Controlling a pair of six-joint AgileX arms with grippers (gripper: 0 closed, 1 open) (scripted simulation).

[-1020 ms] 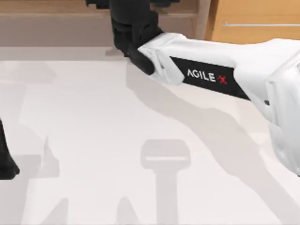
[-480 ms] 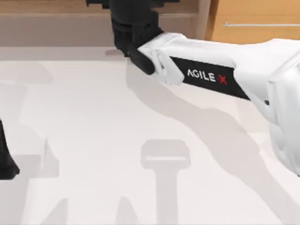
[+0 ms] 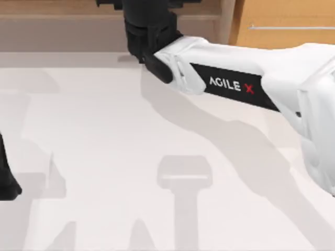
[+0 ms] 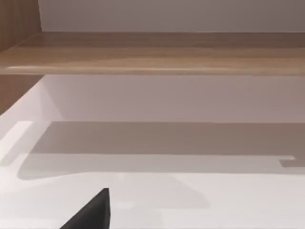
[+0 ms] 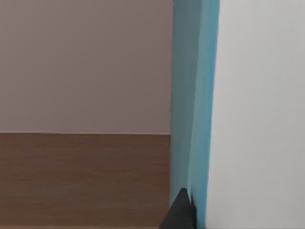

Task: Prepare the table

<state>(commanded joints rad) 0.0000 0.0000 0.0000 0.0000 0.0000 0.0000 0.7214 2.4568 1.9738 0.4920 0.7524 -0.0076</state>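
Evidently the right gripper (image 3: 149,36) is being reached toward twelve o'clock over the table (image 3: 104,157), a rigid, smooth, immovable slab offering no grasp point; jaw opening and load cannot be told.

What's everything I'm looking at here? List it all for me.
table: one, white, fills most of the top view.
shelf unit: one, tan wood, along the table's far edge.
drawer cabinet: one, orange wood with a silver bar handle, far right.
blue panel: one, light blue, upright, close ahead in the right wrist view.
right arm: one, white and black, reaching from the right to the shelf unit.
left arm: one, black, at the table's left edge.
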